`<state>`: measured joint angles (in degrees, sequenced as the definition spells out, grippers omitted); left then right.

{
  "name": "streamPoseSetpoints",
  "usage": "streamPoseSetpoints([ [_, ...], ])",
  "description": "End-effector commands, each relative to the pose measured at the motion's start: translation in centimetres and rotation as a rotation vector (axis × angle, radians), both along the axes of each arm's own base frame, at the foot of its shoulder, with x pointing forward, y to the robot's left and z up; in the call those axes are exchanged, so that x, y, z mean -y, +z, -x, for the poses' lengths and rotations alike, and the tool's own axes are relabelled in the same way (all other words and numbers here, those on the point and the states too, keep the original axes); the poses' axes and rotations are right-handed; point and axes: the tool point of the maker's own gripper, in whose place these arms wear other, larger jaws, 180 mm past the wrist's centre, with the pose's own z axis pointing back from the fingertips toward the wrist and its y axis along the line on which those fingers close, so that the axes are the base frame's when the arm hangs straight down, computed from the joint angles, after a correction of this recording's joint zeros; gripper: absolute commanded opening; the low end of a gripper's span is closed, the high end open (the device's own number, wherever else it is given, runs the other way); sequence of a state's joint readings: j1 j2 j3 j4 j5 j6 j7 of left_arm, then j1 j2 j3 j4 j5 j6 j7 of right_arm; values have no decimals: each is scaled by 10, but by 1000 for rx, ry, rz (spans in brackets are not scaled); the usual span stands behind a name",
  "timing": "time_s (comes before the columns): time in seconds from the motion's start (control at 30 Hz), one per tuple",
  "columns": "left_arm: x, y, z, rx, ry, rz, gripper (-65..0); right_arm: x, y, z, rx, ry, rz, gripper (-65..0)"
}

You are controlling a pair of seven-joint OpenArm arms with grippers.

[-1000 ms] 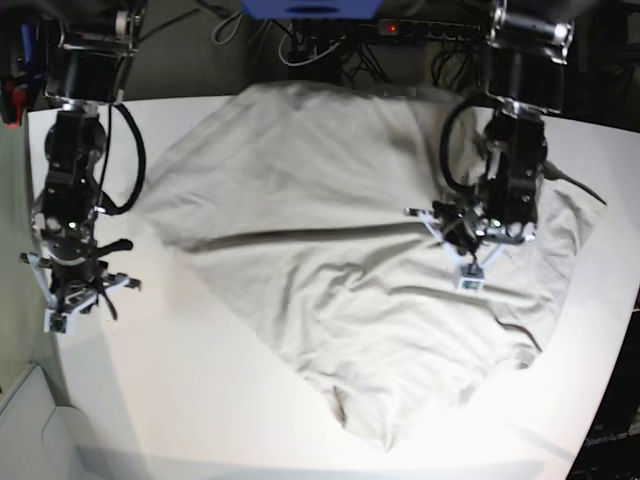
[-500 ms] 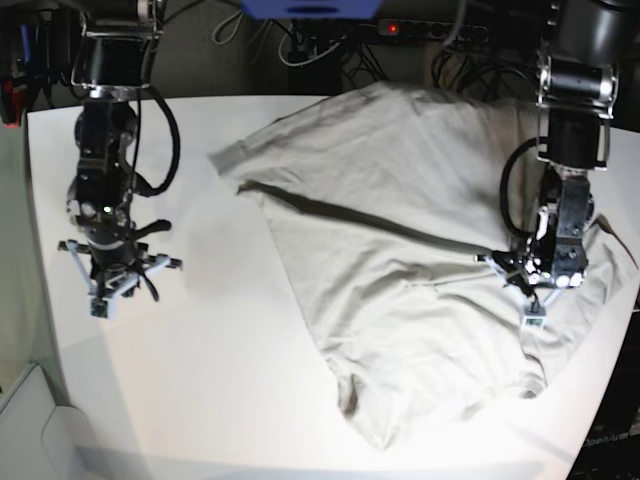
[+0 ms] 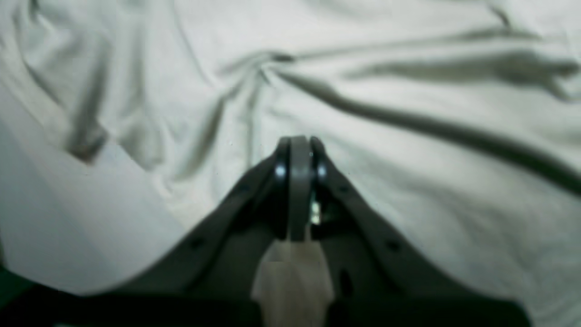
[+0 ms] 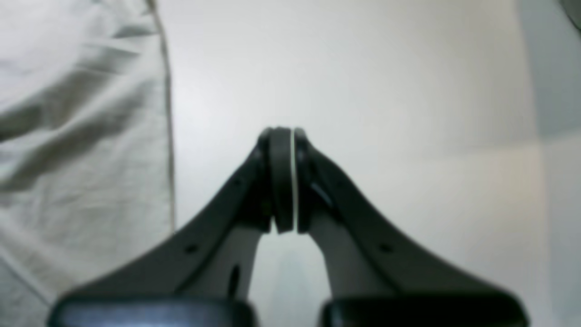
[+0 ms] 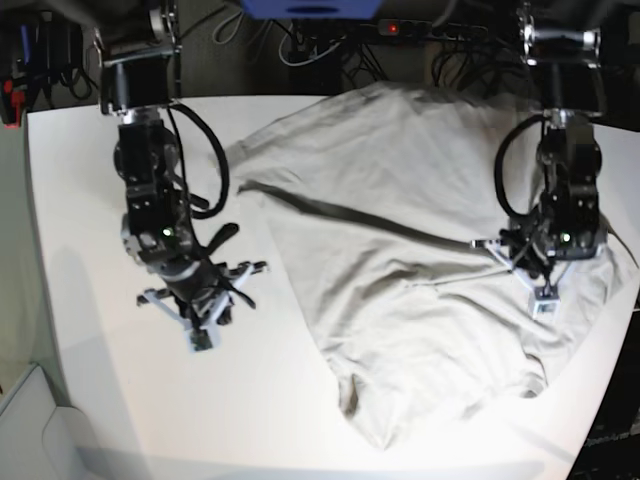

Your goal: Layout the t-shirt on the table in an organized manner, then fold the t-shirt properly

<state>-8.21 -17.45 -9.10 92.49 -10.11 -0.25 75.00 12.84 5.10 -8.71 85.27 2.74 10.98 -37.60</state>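
Note:
The light grey-beige t-shirt lies rumpled over the right half of the white table, with a long dark fold running across it toward my left gripper. In the left wrist view that left gripper is shut, holding nothing above the t-shirt, and creases fan out ahead of it. My right gripper is shut and holds nothing, over bare table just left of the shirt's edge. Through the right wrist camera, the right gripper hangs above the table, with the t-shirt's hem to its left.
A power strip and cables lie behind the table's back edge, beside a blue object. The shirt's right side reaches the table's right edge. Bare table shows at the left of the left wrist view.
The left gripper has dragged the shirt to the right, bunching it over the right half. The right arm has swung in from the table's left edge toward the shirt.

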Motion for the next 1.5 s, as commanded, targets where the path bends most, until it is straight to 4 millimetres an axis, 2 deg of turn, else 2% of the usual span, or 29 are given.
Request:
streamPoseSetpoints([
  [0.0,-8,11,4,31,27,-14,-647,-12,20,-15,45,61,10,-650],
  [0.07,-6,3,29,18,53,5,-647,-38,15,-25,-2,129,7,-650],
  [0.2,0,-11,65,-16,91,41,-647,-79,4,-46,-80,223,-32,-650],
  [0.4,16,-30,96,-63,125,95,-647,-147,-2,-65,-159,353,-111,-650],
  [0.53,27,-44,103,-102,142,134,-647,-151,-9,-76,-185,352,-129,-650],
  [0.63,28,-63,110,-165,160,154,-647,-151,-16,-76,-197,348,-142,-650],
  [0.73,25,-76,106,-204,179,168,-647,-152,-22,-74,-193,343,-158,-650],
  [0.83,22,-87,102,-210,192,174,-647,-151,-30,-71,-215,338,-161,-650],
  [0.97,7,-101,97,-194,213,151,-647,-151,-46,-59,-252,336,-161,-650],
  [1.03,6,-100,83,-173,216,155,-647,-150,-49,-56,-257,333,-162,-650],
  [1.17,-1,-93,63,-144,220,151,-647,-106,-72,-57,-287,207,-115,-650],
  [1.37,-8,-53,7,-14,214,151,-647,-46,-92,-52,-323,121,-47,-650],
  [1.47,-12,-37,-13,26,209,147,-647,-3,-107,-43,-363,27,-62,-650],
])
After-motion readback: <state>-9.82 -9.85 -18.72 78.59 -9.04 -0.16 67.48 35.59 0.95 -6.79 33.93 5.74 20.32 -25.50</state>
